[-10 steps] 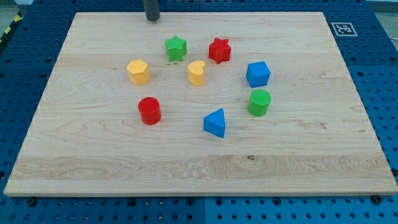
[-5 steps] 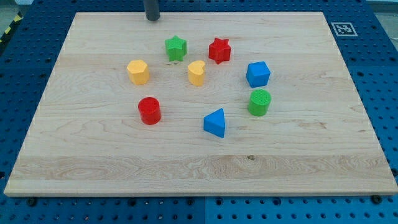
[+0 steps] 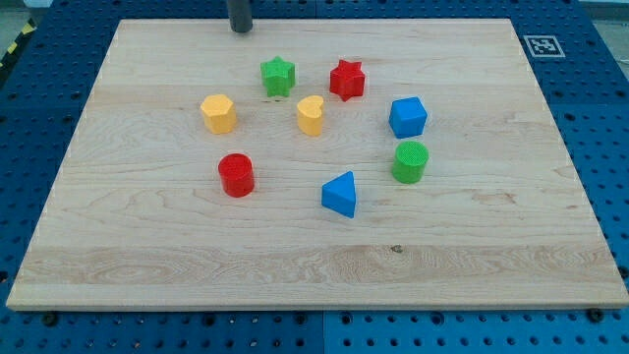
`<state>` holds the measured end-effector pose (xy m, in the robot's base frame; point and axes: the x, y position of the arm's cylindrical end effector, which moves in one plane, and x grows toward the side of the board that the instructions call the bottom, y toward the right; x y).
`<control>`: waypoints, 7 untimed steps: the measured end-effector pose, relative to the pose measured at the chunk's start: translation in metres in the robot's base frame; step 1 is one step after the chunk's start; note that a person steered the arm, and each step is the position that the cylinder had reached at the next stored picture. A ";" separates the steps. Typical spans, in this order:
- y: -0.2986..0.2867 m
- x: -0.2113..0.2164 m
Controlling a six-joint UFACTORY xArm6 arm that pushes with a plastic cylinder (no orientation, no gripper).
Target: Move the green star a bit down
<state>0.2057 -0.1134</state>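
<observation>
The green star point(image 3: 278, 76) sits on the wooden board point(image 3: 147, 256) in the upper middle of the view. My tip point(image 3: 240, 29) rests on the board near its top edge, up and to the left of the green star and apart from it. The red star point(image 3: 346, 79) lies to the right of the green star. The yellow heart point(image 3: 311, 114) lies below and to the right of it. The yellow hexagon point(image 3: 218, 113) lies below and to the left of it.
A blue cube point(image 3: 407, 117), a green cylinder point(image 3: 410, 161), a blue triangle point(image 3: 340, 194) and a red cylinder point(image 3: 236, 174) lie further down. A black-and-white marker point(image 3: 542, 45) sits at the board's top right corner. Blue pegboard surrounds the board.
</observation>
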 end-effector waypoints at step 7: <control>0.000 0.002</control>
<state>0.2078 -0.1134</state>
